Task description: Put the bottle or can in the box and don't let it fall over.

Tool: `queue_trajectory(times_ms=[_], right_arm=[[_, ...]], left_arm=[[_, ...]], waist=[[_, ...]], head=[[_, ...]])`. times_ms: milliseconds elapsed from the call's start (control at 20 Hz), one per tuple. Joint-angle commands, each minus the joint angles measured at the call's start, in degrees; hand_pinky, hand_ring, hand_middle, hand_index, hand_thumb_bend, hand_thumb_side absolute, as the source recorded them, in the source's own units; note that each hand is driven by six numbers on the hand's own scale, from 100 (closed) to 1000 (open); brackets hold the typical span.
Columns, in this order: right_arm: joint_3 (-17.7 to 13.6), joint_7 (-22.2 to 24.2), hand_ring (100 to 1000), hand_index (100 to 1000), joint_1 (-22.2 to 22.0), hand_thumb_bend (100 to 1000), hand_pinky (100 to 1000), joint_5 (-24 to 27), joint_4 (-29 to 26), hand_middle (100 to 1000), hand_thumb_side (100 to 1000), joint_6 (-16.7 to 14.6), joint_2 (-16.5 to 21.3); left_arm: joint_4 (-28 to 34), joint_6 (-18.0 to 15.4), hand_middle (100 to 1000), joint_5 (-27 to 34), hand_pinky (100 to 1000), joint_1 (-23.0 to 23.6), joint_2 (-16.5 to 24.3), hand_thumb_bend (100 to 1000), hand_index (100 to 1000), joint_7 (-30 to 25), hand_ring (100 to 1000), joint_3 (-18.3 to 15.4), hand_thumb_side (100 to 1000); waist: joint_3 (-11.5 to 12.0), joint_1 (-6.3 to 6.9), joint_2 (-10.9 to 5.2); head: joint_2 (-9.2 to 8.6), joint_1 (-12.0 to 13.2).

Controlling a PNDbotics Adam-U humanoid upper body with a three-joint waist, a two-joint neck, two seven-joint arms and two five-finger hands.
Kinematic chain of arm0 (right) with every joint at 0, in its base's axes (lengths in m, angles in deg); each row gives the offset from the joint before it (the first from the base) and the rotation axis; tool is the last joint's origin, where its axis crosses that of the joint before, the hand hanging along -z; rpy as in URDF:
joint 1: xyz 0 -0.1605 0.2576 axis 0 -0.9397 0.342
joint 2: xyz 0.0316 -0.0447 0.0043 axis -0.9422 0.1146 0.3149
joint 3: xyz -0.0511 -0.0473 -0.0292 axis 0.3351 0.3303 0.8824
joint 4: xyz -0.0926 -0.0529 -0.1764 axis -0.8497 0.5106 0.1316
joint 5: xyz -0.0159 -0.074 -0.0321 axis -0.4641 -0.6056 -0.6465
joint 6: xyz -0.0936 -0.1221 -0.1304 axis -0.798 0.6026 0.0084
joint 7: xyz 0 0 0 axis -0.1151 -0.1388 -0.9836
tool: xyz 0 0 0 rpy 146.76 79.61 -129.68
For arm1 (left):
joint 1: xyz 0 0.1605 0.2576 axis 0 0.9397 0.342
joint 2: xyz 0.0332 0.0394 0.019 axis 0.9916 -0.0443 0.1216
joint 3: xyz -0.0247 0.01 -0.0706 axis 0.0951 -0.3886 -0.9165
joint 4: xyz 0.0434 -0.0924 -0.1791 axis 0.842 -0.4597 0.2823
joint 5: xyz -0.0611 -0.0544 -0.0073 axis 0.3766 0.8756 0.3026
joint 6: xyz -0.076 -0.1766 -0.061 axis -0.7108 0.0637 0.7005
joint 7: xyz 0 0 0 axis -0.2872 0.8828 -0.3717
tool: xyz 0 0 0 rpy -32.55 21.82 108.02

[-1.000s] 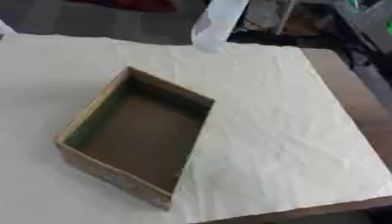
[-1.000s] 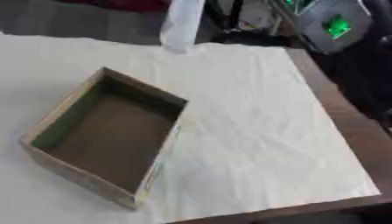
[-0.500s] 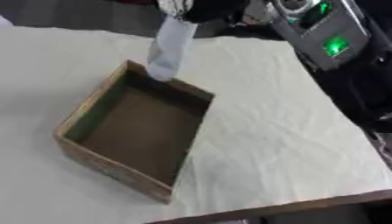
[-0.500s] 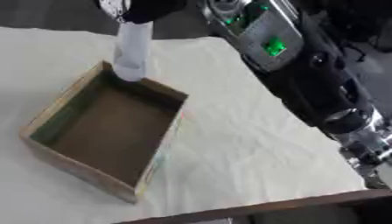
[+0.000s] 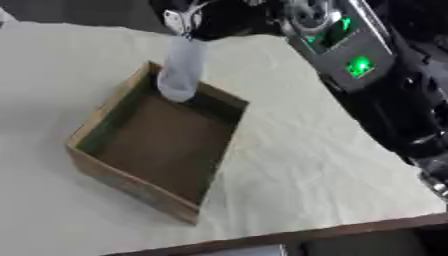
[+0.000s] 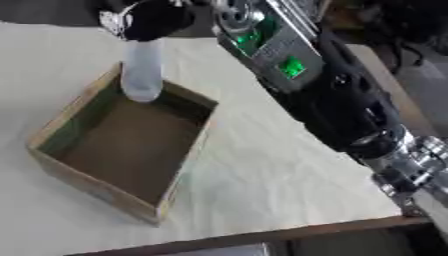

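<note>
Gripping pale translucent bottle (image 5: 182, 72) by its top: right hand (image 6: 156, 20) | upright over rectangular cardboard box (image 5: 114, 175) | creased cream cloth (image 5: 297, 160)

bottle (image 5: 182, 70): pale grey | box (image 5: 131, 180): brown (green inner wall) | cloth (image 5: 315, 165): cream

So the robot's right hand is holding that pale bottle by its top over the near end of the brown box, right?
Not quite: the right hand holds the pale bottle by its top over the far end of the brown box, not the near end. The left eye view shows its base just inside the far wall.
</note>
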Motion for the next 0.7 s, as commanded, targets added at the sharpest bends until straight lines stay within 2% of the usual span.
queue_trajectory(times_ms=[50,100,200,250,350,400,450,500,550,600,650,700], right_arm=[[-0.4,-1.7,100,117,0.2,100,100,-0.2,-0.7,100,147,1.4,0.0],[-0.3,-2.7,110,140,-0.2,100,141,0.1,-0.7,114,144,2.0,-0.2],[0.1,-4.0,239,225,-0.9,100,304,1.5,-0.7,232,131,3.7,-0.4],[0.2,-4.3,313,303,-1.2,100,378,1.9,-0.7,298,139,4.3,-0.4],[0.6,-3.5,534,551,-1.8,130,551,2.6,-0.7,511,170,5.1,-0.2],[0.8,-2.4,619,632,-2.0,189,603,2.9,-0.7,592,155,5.2,-0.2],[1.2,-0.4,767,739,-2.3,275,667,3.5,-0.7,739,100,5.1,-0.2],[1.5,1.9,864,842,-2.5,257,729,4.0,-0.7,836,100,4.8,-0.2],[1.5,3.9,892,880,-2.7,251,751,4.1,-0.7,869,140,4.3,-0.2],[1.1,5.2,912,893,-2.8,229,776,3.9,-0.7,875,378,3.9,-0.2],[0.7,6.0,923,896,-2.8,207,791,3.1,-0.7,883,463,3.6,0.0],[0.4,6.7,926,896,-2.9,196,795,2.0,-0.7,887,486,3.3,0.1]], left_arm=[[0.2,-0.2,725,-0.5,915,-0.5,0.3,117,807,0.3,534,-0.8,812],[0.2,-0.2,725,-0.6,916,-0.6,0.2,117,808,0.3,534,-0.8,813],[0.1,-0.3,726,-0.7,916,-0.6,0.1,117,808,0.4,534,-1.0,815],[0.0,-0.3,726,-0.8,916,-0.5,0.0,117,808,0.5,533,-1.1,816],[-0.2,-0.3,726,-0.9,917,-0.4,-0.2,116,808,0.6,533,-1.2,818],[-0.2,-0.3,726,-1.0,917,-0.4,-0.3,116,808,0.6,533,-1.3,818],[-0.2,-0.3,726,-1.1,917,-0.4,-0.3,116,808,0.7,533,-1.3,818],[-0.3,-0.3,726,-1.1,917,-0.4,-0.4,115,808,0.7,533,-1.3,819],[-0.3,-0.4,726,-1.2,917,-0.3,-0.4,115,808,0.7,533,-1.4,819],[-0.3,-0.4,727,-1.2,918,-0.3,-0.4,115,808,0.8,533,-1.4,819],[-0.3,-0.4,727,-1.3,918,-0.2,-0.5,114,808,0.8,533,-1.5,819],[-0.3,-0.5,727,-1.3,918,-0.2,-0.5,114,808,0.8,533,-1.5,819]], waist=[[0.1,0.70,-0.27],[0.2,0.72,-0.13],[0.3,0.75,0.15],[0.3,0.77,0.25],[0.3,0.83,0.48],[0.3,0.86,0.55],[0.4,0.90,0.65],[0.4,0.95,0.73],[0.5,1.01,0.80],[0.5,1.07,0.86],[0.5,1.12,0.89],[0.5,1.16,0.91]], head=[[-0.11,0.0],[-0.30,0.0],[-0.56,0.0],[-0.67,0.0],[-0.89,-0.1],[-0.95,-0.2],[-1.03,-0.3],[-1.10,-0.3],[-1.16,-0.3],[-1.18,-0.4],[-1.13,-0.4],[-1.12,-0.4]])
